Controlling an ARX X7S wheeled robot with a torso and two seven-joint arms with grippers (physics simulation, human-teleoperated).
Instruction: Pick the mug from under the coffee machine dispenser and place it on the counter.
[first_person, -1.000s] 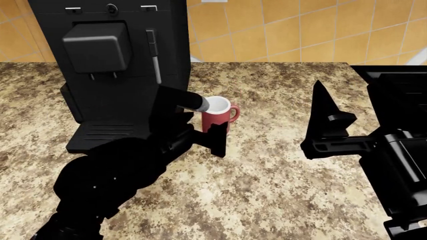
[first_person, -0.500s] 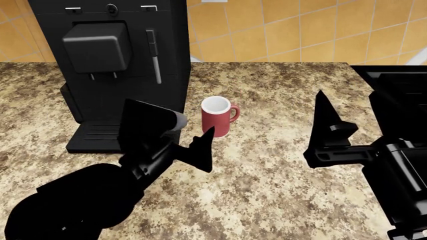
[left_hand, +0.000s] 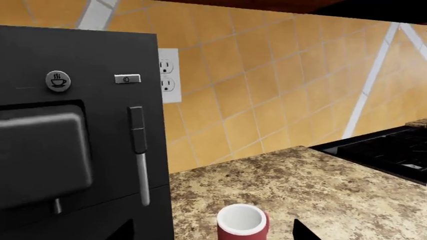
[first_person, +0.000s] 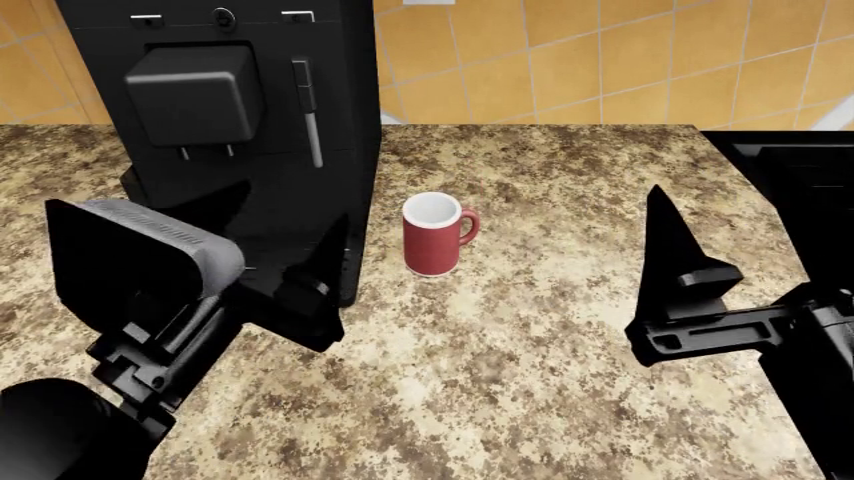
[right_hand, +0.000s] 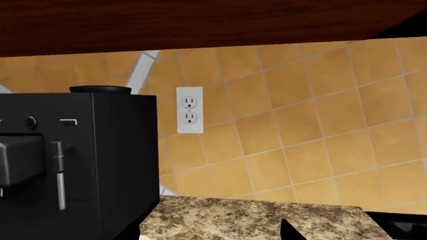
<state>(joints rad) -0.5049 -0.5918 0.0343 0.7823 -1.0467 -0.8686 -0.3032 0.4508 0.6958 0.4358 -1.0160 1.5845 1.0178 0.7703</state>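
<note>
- The mug (first_person: 434, 236) stands upright on the counter (first_person: 534, 340), just beside the coffee machine (first_person: 227, 120) on the side toward the stovetop (first_person: 801, 170), nearer the back edge than the front. Its handle points toward the stovetop. Nothing touches it.
- It is not beneath the coffee machine dispenser (first_person: 195, 95); the drip tray below the two nozzles looks bare as far as we can see past the arm.
- We judge the placing done, so the step in hand is a clean retreat. To do it well, we draw the arm straight away from the mug toward the front edge and avoid any sideways swing that could clip the rim or the handle.
- We also watch the machine's front corner and the thin silver wand (first_person: 312, 115), both close to the arm's path.
- The left gripper (first_person: 287, 265) sits in front of the machine, apart from the mug, fingers spread wide and holding nothing. Its forearm runs down toward the front left corner, and the wrist is tilted up.
- In the left wrist view the mug (left_hand: 243, 226) shows low in the frame between two dark fingertips (left_hand: 303, 231), with clear space around it.
- The right gripper (first_person: 674, 285) hovers over the counter near the stovetop side, well apart from the mug, one finger pointing upward. We cannot tell whether its jaws are apart or together.
</note>
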